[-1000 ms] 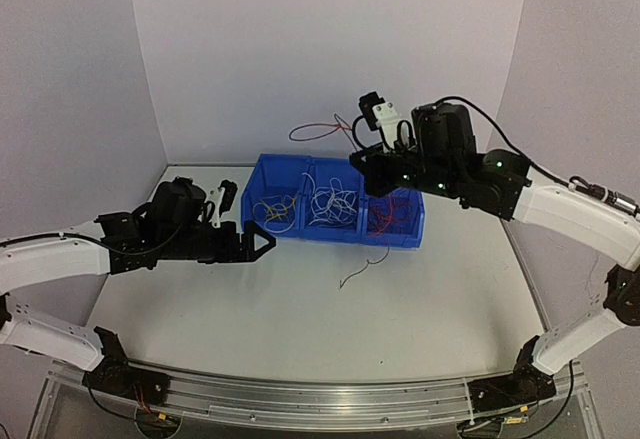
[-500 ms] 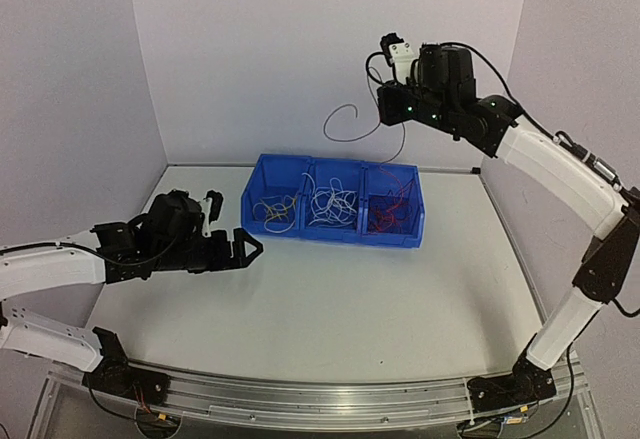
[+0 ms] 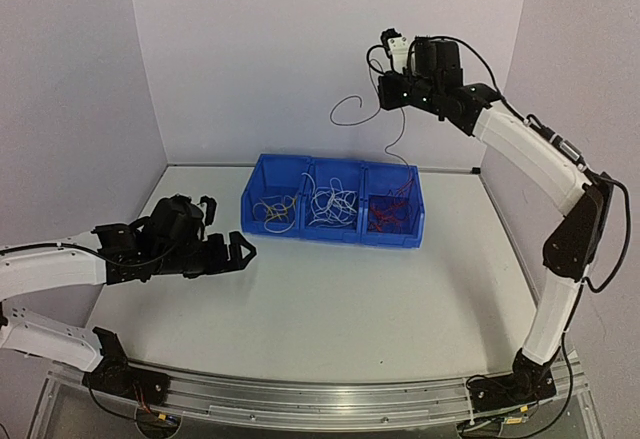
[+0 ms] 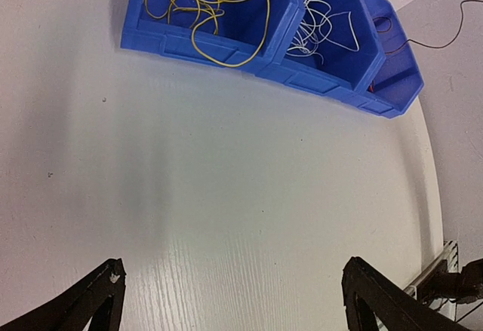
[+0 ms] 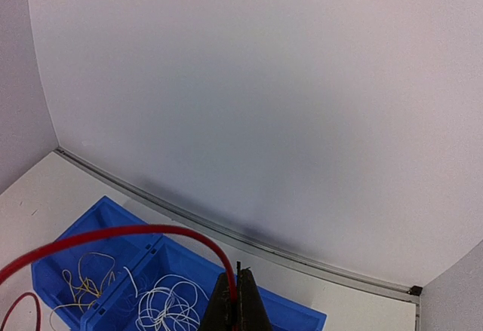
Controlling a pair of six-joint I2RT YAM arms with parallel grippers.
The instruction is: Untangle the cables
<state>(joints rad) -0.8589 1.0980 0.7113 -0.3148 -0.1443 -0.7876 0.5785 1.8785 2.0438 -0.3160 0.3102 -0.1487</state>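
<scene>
While our R gripper (image 3: 386, 94) is clamped on the red cable (image 3: 346, 119) high above the blue bin's (image 3: 330, 237) right end, we shd raise slowly, no snags; L gripper (image 3: 243, 251) hovers, jaws apart, near table's (image 3: 350, 309) left edge.

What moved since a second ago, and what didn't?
The right claw, shut on a dark red cable, rose a little higher above the blue bins, lifting the cable. The left claw, open and empty, slid back a little toward its base. The bins and their wires stayed put.
</scene>
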